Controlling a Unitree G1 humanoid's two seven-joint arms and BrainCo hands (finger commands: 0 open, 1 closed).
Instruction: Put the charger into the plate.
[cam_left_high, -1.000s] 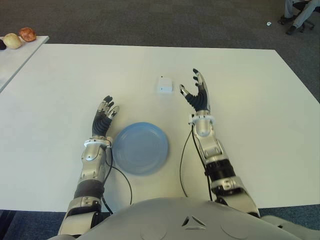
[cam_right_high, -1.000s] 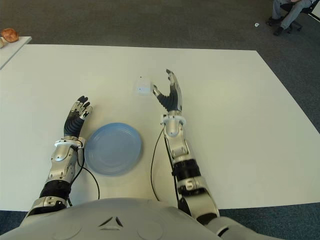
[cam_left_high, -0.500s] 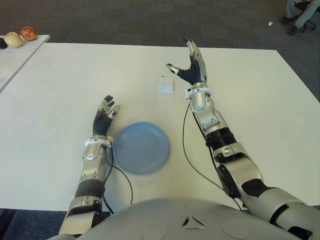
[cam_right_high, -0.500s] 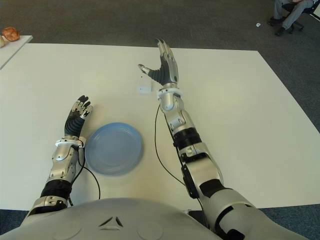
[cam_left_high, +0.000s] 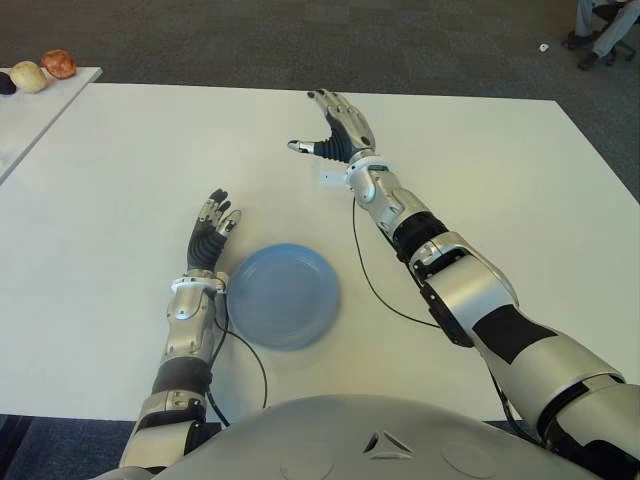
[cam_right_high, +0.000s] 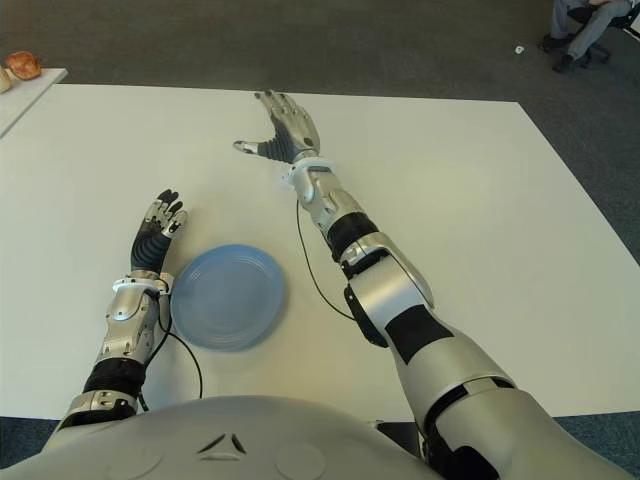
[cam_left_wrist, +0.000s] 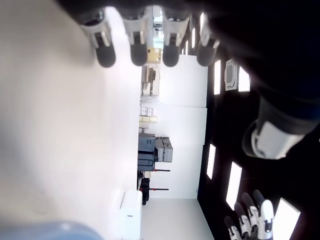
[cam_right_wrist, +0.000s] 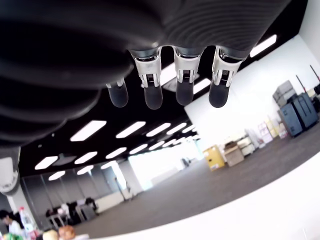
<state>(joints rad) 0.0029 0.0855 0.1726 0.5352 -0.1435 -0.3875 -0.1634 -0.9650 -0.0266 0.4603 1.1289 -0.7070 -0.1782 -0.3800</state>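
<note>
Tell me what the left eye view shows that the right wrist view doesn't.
Only the left eye view: the blue plate, the white charger partly hidden under the right hand, and the left hand left of the plate. Only the right wrist view: ceiling lights and the room beyond. Both: the right hand's spread fingers, holding nothing, and the white table.

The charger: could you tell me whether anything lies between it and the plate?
Nothing visible does. The charger, mostly hidden under the open right hand, and the plate are separated only by bare table. The left hand shows left of the plate.
</note>
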